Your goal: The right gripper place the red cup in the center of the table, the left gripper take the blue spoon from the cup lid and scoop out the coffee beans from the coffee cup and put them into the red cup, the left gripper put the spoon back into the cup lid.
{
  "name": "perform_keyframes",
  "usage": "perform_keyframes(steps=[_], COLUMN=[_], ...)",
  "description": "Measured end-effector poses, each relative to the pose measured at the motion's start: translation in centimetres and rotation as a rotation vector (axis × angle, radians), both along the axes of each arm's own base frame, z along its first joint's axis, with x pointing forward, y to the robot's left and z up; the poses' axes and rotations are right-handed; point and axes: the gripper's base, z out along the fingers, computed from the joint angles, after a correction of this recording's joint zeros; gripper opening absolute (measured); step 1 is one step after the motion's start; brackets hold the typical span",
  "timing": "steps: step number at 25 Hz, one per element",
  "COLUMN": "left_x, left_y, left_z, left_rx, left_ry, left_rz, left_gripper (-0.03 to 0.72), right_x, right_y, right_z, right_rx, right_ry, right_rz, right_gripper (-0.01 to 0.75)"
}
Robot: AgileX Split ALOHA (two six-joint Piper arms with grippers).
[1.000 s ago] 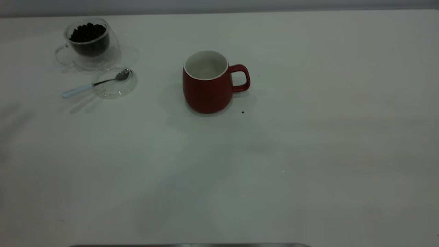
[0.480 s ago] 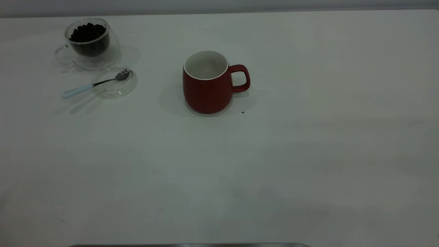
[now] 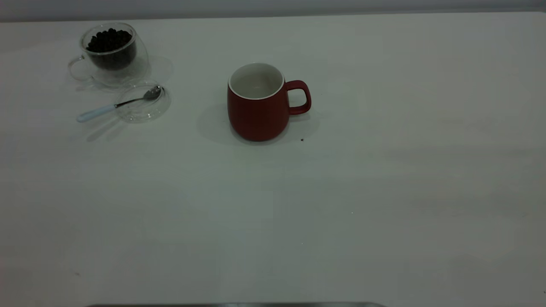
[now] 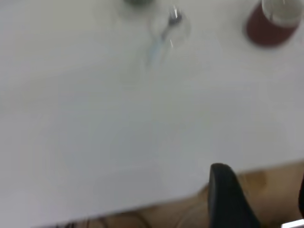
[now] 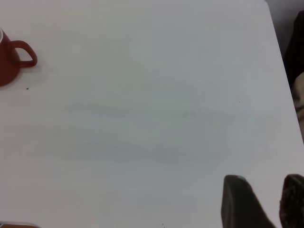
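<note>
Two cups stand on the table, and neither arm shows in the exterior view. You can see the red cup upright near the middle of the table, empty, with its handle toward the right arm's side. I judge that the first step, placing this cup, is done. The coffee cup stands far on the left arm's side, filled with coffee beans. Just beside it lies the cup lid, and the blue spoon rests with its bowl in the lid and its pale handle out on the table.

The left gripper hangs over the near table edge, well apart from the spoon; it holds nothing, and its fingers look spread. The right gripper is also near the edge on its own side, with a gap between its fingers and nothing between them.

The step in hand for you is taking the spoon. Your next move calls for the left gripper to travel to the lid and close on the thin handle, which lies low on the table
</note>
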Motion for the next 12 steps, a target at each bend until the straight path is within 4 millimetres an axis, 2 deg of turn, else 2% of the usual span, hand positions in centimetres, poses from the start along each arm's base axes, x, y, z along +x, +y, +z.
perform_keyframes(steps=[4,8,12], left_x=[-2.3,-3.7,-5.0], left_y=[0.6,0.8,1.0], left_z=[-3.7,-6.9,-7.3], left_rx=[0.019,-0.011,-0.037], left_ry=[-0.012,-0.038,-0.134], left_rz=[0.013,0.022,0.020], left_gripper=[0.423,0.423,0.423], right_x=[0.0,0.0,0.0], right_y=[0.0,0.0,0.0], right_z=[0.0,0.0,0.0], right_rx=[0.000,0.000,0.000], right_ry=[0.000,0.000,0.000], right_rz=[0.000,0.000,0.000], right_gripper=[0.242,0.242,0.242])
